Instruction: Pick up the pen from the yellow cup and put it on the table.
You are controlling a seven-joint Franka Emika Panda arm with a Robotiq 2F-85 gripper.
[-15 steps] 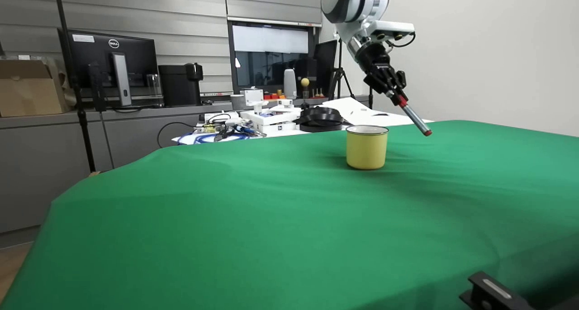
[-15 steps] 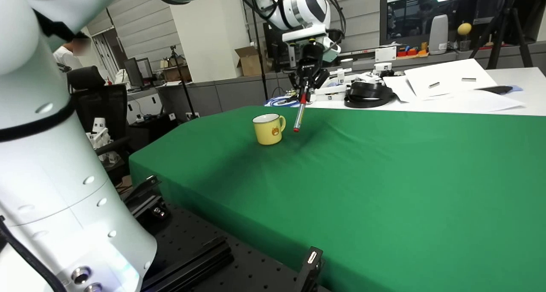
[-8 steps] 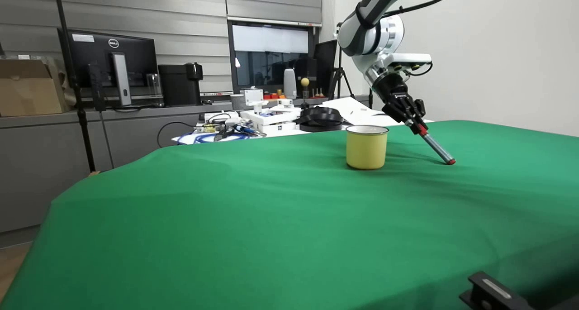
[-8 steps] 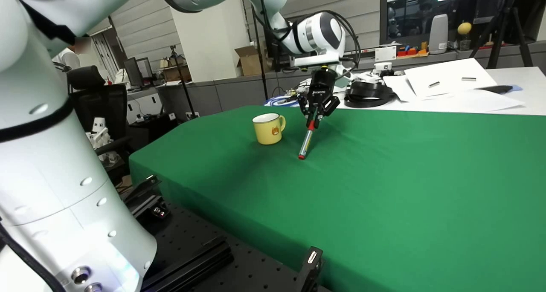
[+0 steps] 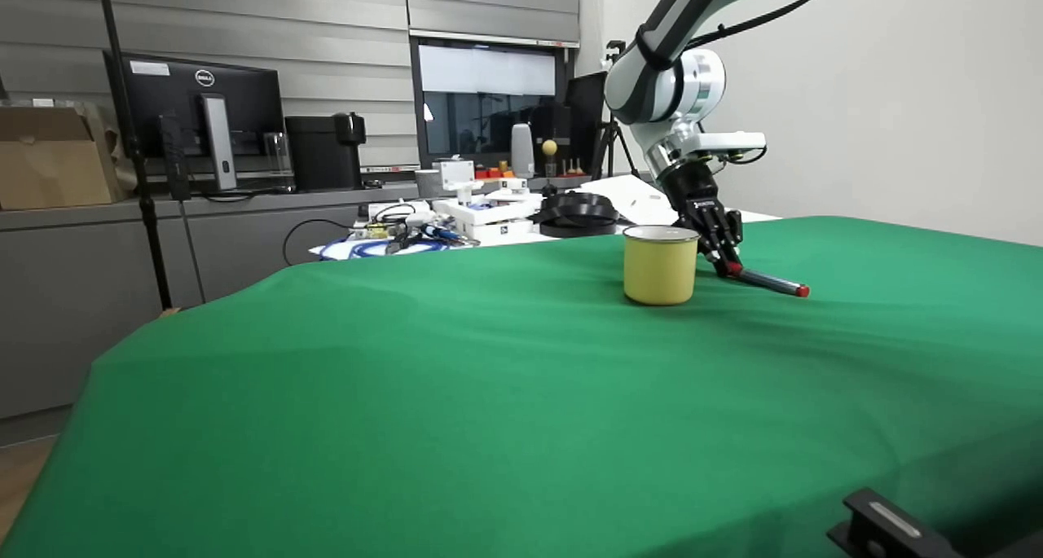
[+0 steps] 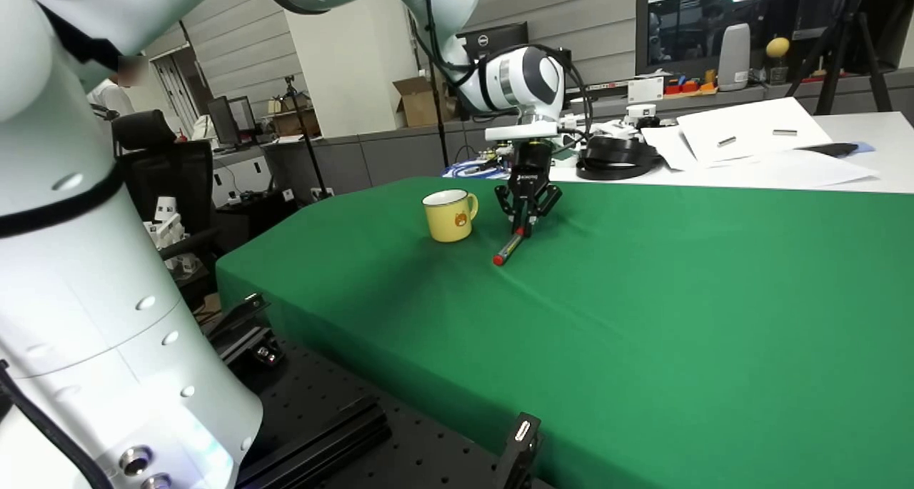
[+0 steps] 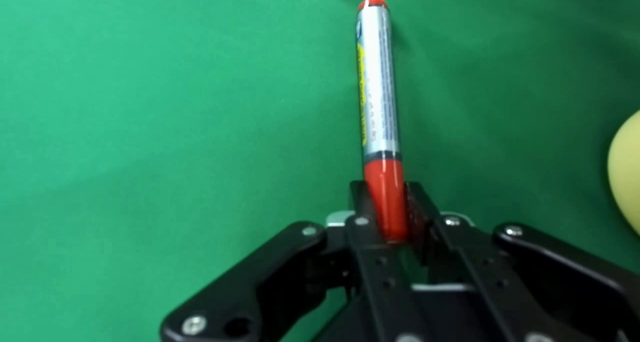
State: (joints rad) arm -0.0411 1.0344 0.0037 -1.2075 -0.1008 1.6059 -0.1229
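Pen [image 7: 381, 107] is in the gripper [image 7: 386, 202]: 2 black fingers [image 7: 359, 202] closed on its red cap, 1 per side. Rest of pen, silver barrel w/ yellow marking & red far end, sticks straight out past the fingertips, away from gripper, toward top of wrist view. In both exterior views it's nearly flat & right down by the green table [image 5: 489, 395]; can't tell if any of it touches. Gripper comes down at a tilt, fingertips at or just above table (hard to say which). Yellow cup [image 6: 441, 225] (small orange print on its side, btw) upright on table, near gripper but apart; handle [image 6: 476, 205] faces gripper in an exterior view. Pen's outside cup, also apart; part of cup shows at R edge of wrist view.
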